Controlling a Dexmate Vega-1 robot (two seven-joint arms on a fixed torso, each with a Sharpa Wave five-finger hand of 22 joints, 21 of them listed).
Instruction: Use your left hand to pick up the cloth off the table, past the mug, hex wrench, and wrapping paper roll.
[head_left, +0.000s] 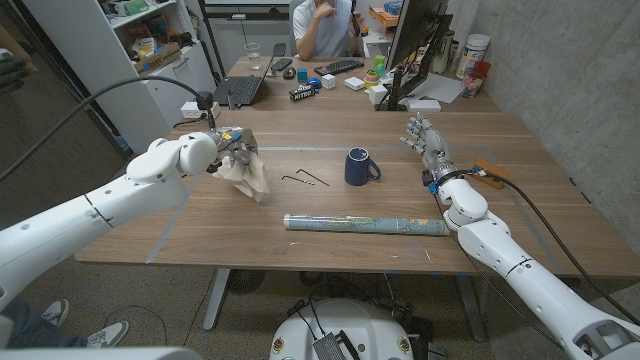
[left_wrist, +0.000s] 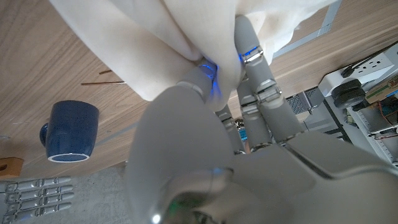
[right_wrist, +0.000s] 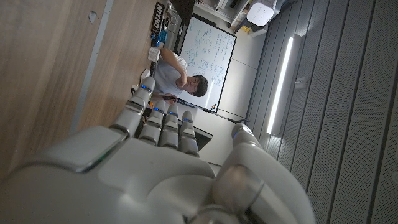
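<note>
Wooden table in an office, desk clutter and a seated person behind it. Nearest the robot, wrapping paper roll lies lengthwise across the table's front. Past it, dark blue mug stands upside down mid-table, handle toward the right arm; hex wrench lies just left of the mug, apart from it. Left hand grasps the beige cloth, which hangs bunched from the fingers, lower corner close to or touching the tabletop, cannot tell which. Left wrist view shows cloth pinched between fingers, mug beyond. Right hand sits at the table's right side, released, fingers extended and apart, holding nothing. Laptop and keyboard on the far desk.
</note>
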